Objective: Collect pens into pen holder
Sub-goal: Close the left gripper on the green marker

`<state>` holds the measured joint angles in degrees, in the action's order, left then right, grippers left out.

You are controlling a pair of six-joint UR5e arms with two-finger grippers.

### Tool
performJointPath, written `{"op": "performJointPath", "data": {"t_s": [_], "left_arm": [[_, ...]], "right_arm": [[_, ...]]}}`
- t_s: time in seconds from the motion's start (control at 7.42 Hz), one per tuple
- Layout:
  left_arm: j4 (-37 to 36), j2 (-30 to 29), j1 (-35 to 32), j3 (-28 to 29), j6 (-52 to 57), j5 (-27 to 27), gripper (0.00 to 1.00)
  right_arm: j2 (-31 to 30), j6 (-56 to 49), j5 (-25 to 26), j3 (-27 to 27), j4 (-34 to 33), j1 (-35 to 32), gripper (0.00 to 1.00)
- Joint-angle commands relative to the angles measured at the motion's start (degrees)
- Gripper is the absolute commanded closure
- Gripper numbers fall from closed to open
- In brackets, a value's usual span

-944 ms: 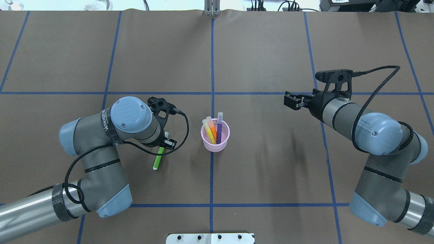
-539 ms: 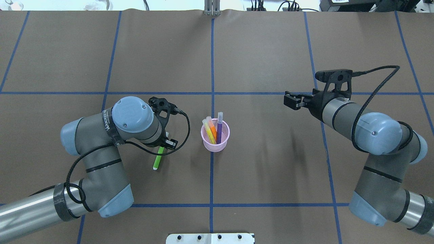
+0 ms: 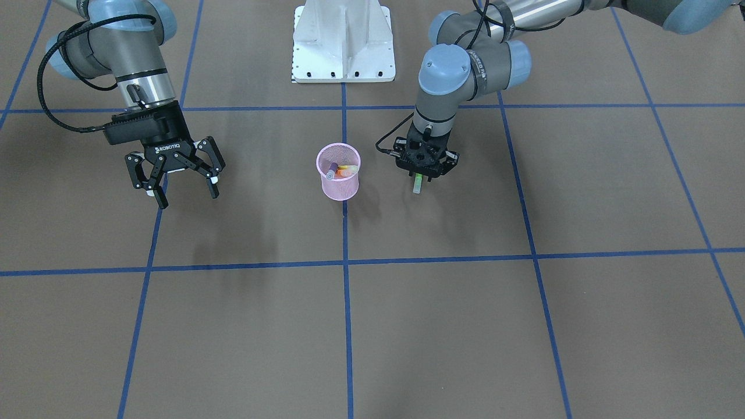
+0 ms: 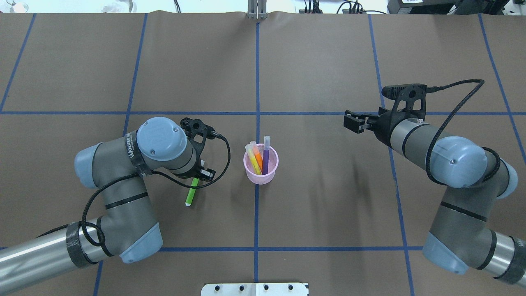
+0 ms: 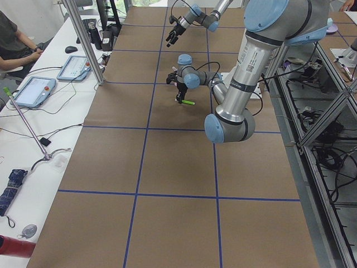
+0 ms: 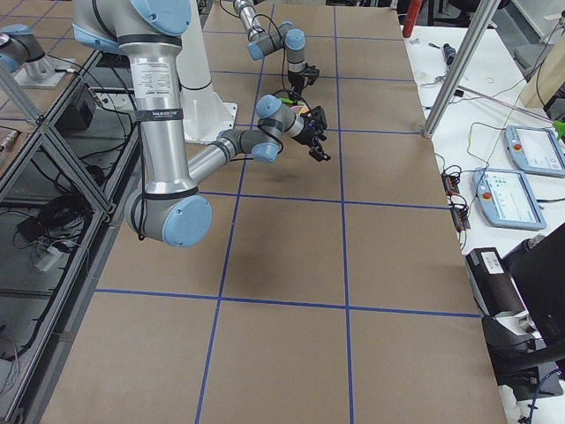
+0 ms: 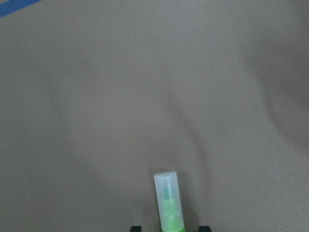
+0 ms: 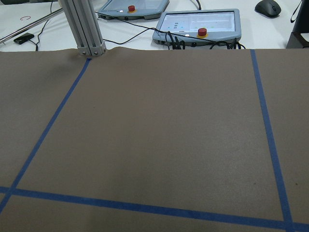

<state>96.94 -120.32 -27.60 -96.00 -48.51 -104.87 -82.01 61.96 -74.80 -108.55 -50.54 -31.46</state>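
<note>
The pink mesh pen holder (image 4: pixel 261 174) (image 3: pixel 339 186) stands upright at the table's middle. It holds a purple pen (image 4: pixel 266 158), an orange pen (image 4: pixel 257 154) and a pale yellow pen (image 4: pixel 252 162). A bright green pen (image 4: pixel 190 196) (image 3: pixel 417 186) (image 5: pixel 187 102) lies left of the holder. My left gripper (image 4: pixel 199 176) (image 3: pixel 420 174) points down over it. In the left wrist view the green pen (image 7: pixel 169 203) runs between two dark fingertips (image 7: pixel 136 227), with a small gap on each side. My right gripper (image 4: pixel 349 122) (image 3: pixel 188 199) hangs open and empty, far right of the holder.
The robot's white base plate (image 4: pixel 254 289) (image 3: pixel 343 41) sits at the near edge. A metal post (image 4: pixel 257 10) stands at the far edge. Beyond that edge a desk carries control tablets (image 8: pixel 198 24). A seated person (image 5: pixel 14 42) is at that desk.
The left arm's elbow has shifted slightly to the right. The green pen, the left gripper and the right arm look unchanged.
</note>
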Motion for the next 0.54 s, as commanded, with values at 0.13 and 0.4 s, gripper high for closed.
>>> {"op": "performJointPath", "data": {"t_s": [0.13,0.4], "left_arm": [[0.0,0.0,0.0,-0.06,-0.09,-0.15,0.77],[-0.09,0.0,0.0,-0.32,-0.44,-0.33,1.0]], "right_arm": [[0.35,0.17,0.0,-0.17,0.0,-0.09,0.0],[0.44,0.7,0.0,-0.26,0.09,-0.35,0.0]]}}
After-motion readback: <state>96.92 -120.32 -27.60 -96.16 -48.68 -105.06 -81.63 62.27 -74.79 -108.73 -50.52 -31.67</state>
